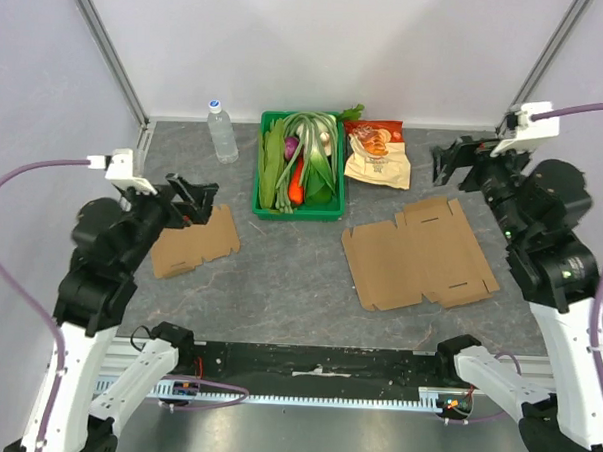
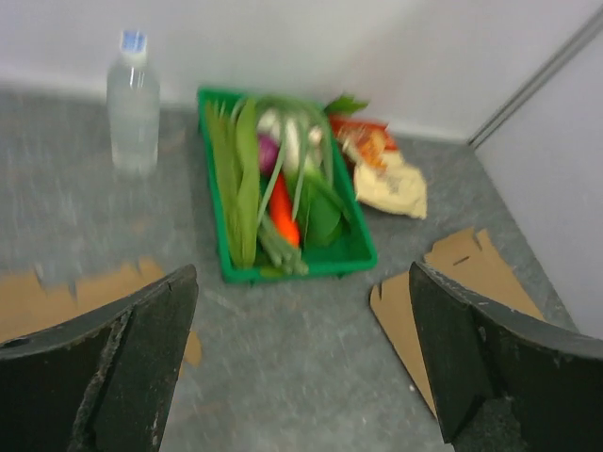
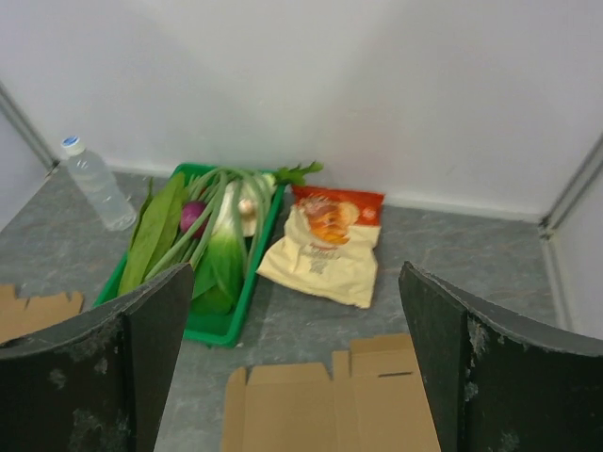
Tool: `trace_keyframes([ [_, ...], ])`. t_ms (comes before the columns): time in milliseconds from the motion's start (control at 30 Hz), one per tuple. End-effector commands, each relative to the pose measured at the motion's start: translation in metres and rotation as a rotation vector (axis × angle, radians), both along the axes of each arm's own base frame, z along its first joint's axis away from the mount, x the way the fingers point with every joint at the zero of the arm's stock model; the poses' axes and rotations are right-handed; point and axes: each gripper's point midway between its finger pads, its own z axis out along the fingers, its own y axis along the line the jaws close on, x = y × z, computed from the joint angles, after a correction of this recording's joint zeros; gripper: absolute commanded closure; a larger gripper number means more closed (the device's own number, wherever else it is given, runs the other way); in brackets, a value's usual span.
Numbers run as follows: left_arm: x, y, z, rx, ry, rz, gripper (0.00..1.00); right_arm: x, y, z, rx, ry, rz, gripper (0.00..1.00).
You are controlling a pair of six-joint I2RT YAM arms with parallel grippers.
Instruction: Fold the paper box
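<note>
Judging handling first: the flat cardboard box blank (image 1: 420, 253) should be light, thin and springy at its creases, and easy to buckle. Probably best pinched at an outer flap edge, not mid-panel. It's a brown die-cut sheet with tabs and slots, lying unfolded at 3 o'clock from the centre of the table (image 1: 278, 295). A smaller cardboard blank (image 1: 194, 241) lies flat at 9 o'clock, by the left gripper (image 1: 201, 200). Left and right gripper (image 1: 446, 164) are both spread wide, holding nothing.

No readable text shows on anything here.
</note>
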Motion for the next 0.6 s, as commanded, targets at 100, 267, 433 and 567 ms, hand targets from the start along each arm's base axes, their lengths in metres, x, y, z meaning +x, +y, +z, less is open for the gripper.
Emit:
trace_keyframes([
  [100, 0.034, -0.006, -0.188, -0.354, 0.650, 0.280, 0.00, 0.043, 0.105, -0.103, 0.050, 0.317, 0.288, 0.02],
  [267, 0.031, -0.001, -0.243, -0.779, 0.796, 0.368, 0.00, 0.004, 0.208, -0.156, 0.044, 0.414, 0.591, 0.02],
  [433, 0.009, 0.046, -0.279, -1.004, 0.616, 0.641, 0.00, -0.037, 0.263, -0.187, 0.066, 0.465, 0.740, 0.02],
  [567, -0.008, 0.065, -0.303, -1.153, 0.569, 0.787, 0.01, -0.050, 0.266, -0.196, 0.085, 0.460, 0.766, 0.02],
])
